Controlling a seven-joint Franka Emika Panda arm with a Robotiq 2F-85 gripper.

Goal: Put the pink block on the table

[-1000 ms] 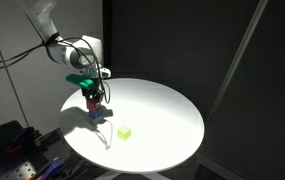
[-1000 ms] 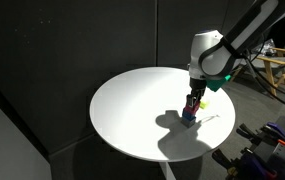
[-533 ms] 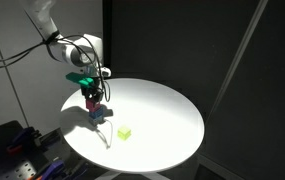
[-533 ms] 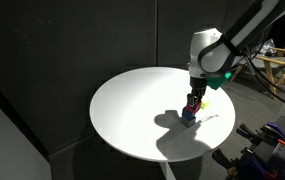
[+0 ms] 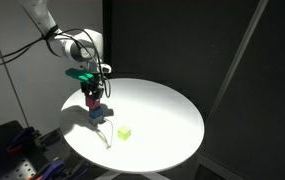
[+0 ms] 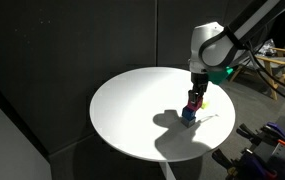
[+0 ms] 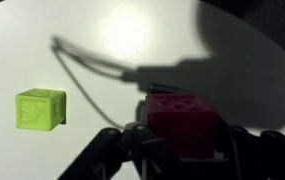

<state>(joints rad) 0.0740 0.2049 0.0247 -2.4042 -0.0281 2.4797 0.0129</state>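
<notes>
Gripper [image 5: 94, 97] is slightly higher than half a second back, and the pink block [image 5: 94, 101] has come up with it; the other cubes haven't shifted. Fingers are clamped on the pink block, one on each side, clearest in the wrist view, where the block [image 7: 182, 122] fills the lower right between the dark fingers [image 7: 134, 142]. In both exterior views the pink block sits right over the dark blue cube [image 5: 99, 113]; can't tell whether they touch or are just apart. The blue cube rests on a grey cube, left of frame centre in that exterior view and right of centre in the one where it shows here [image 6: 187, 114]. Yellow-green cube [image 5: 126, 132] lies on the white top near the stack, not touching it, and shows at mid-left in the wrist view [image 7: 40, 108]. The arm's shadow falls across the table [image 6: 122, 110].
</notes>
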